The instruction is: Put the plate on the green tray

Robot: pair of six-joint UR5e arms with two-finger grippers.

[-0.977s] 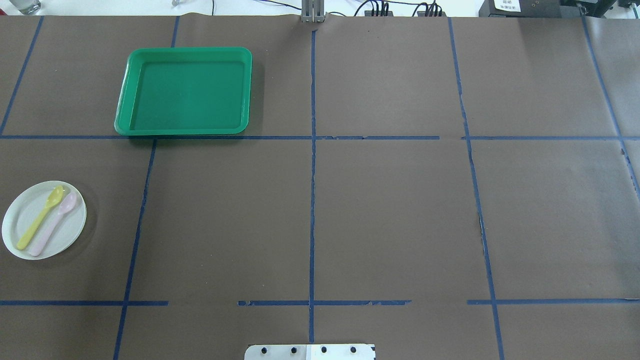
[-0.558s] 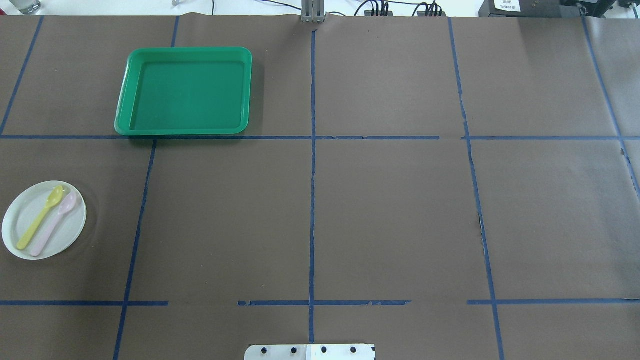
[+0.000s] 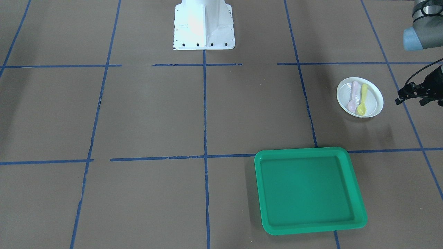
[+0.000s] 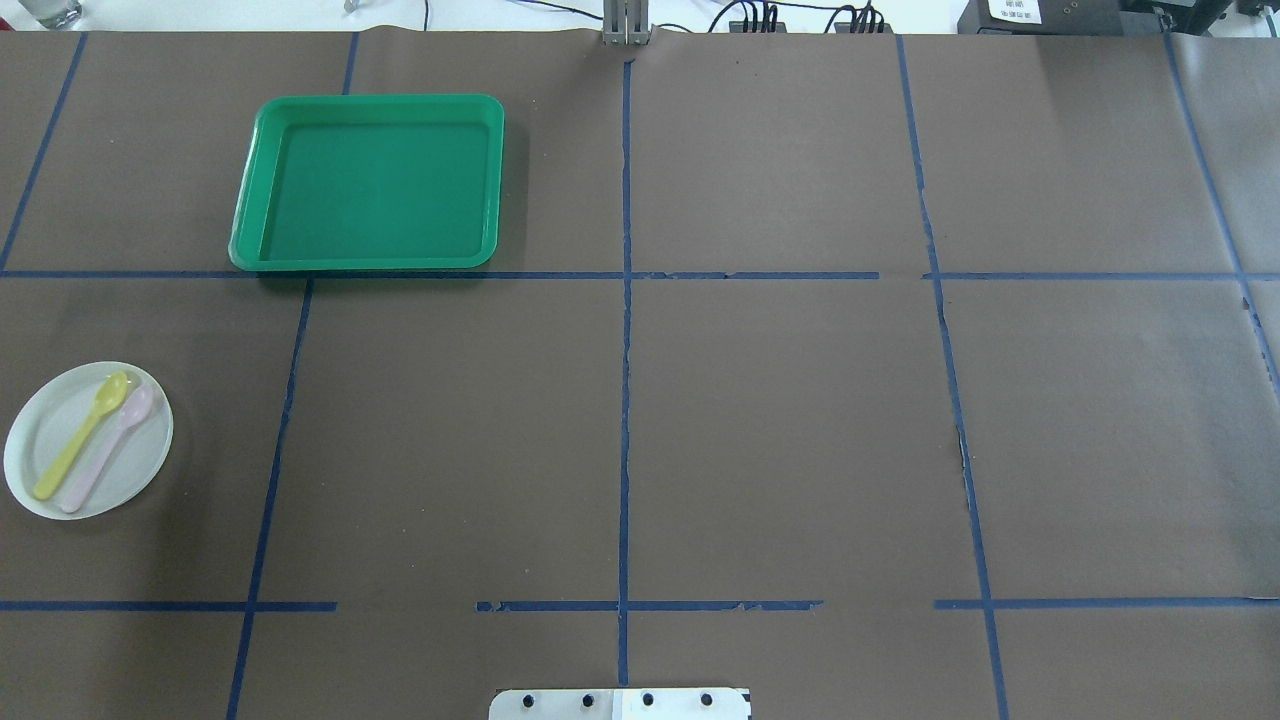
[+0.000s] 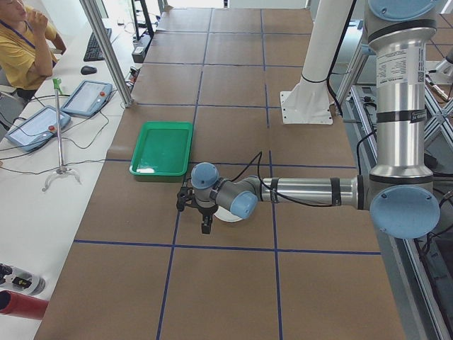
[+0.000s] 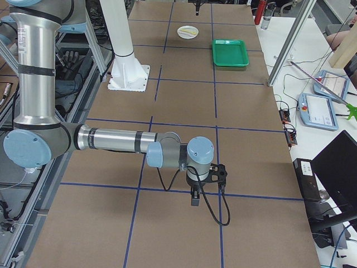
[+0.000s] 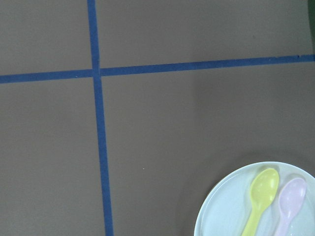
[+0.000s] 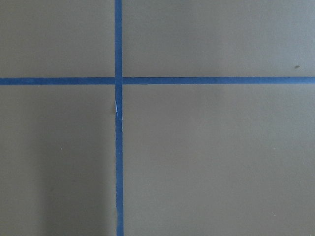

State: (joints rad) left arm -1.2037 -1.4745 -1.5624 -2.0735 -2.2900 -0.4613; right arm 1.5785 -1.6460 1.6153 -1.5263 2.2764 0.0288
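The white plate [image 4: 60,420] sits on the table at the left edge and carries a yellow spoon [image 4: 85,432] and a pink spoon [image 4: 110,445]. It also shows in the front view [image 3: 373,100] and low right in the left wrist view [image 7: 226,216]. The green tray [image 4: 370,180] lies empty at the far left, apart from the plate; it also shows in the front view [image 3: 309,190]. My left gripper [image 3: 410,101] hovers just outside the plate; it is open. My right gripper [image 6: 194,200] hangs over bare table far away; it is open.
Brown paper with blue tape lines covers the table. The robot's white base [image 3: 203,26] stands at the middle of the near edge. Operators' tablets [image 5: 64,106] and cables lie beyond the far edge.
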